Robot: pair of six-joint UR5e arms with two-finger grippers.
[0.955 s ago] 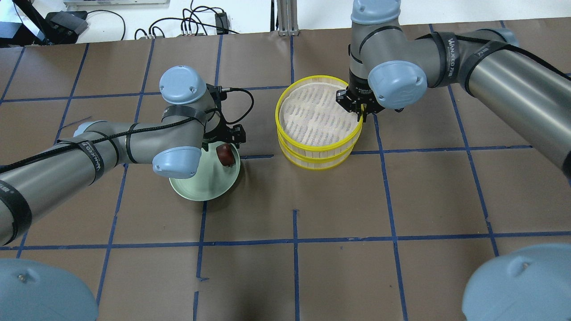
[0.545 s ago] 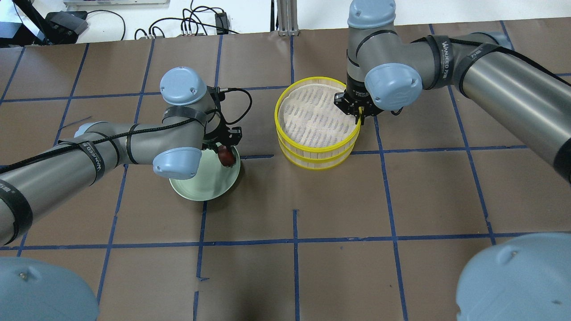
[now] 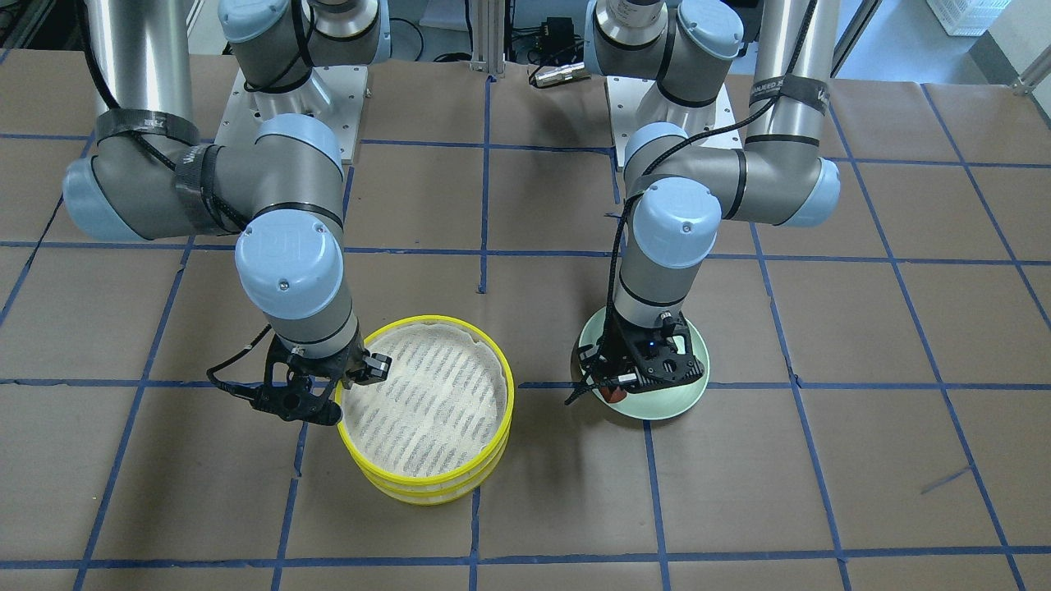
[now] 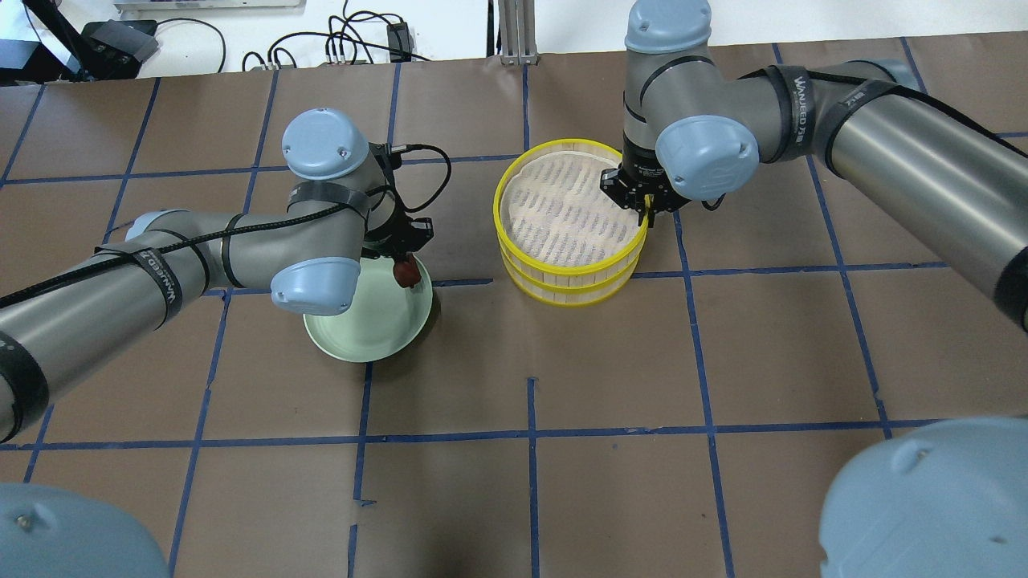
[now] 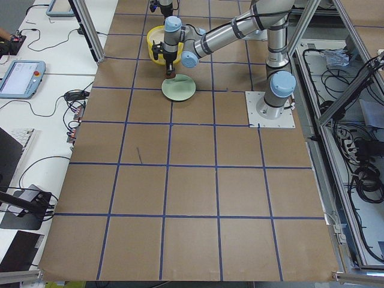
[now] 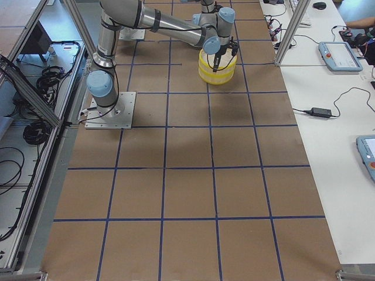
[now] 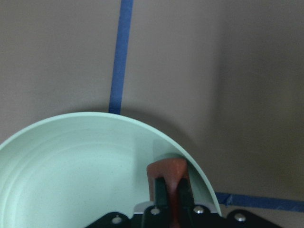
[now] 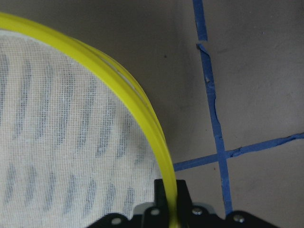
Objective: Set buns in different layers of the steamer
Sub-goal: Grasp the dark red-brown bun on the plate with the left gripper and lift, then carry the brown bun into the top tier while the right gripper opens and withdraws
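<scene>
My left gripper is shut on the dark reddish-brown bun and holds it just above the right edge of the pale green plate. The left wrist view shows the bun between the fingers over the plate's rim. My right gripper is shut on the yellow rim of the steamer's top layer, at its right side. A second layer sits under it. From the front, the bun and the steamer both show. The white bun is not in view.
The brown paper table has a blue tape grid. Cables and equipment lie beyond the far edge. Both arms reach in low over the middle of the table, with the steamer between the grippers.
My left gripper has risen slightly with the brown bun, and the plate has stayed as it was. My right gripper and the steamer's top layer have come down a little.
</scene>
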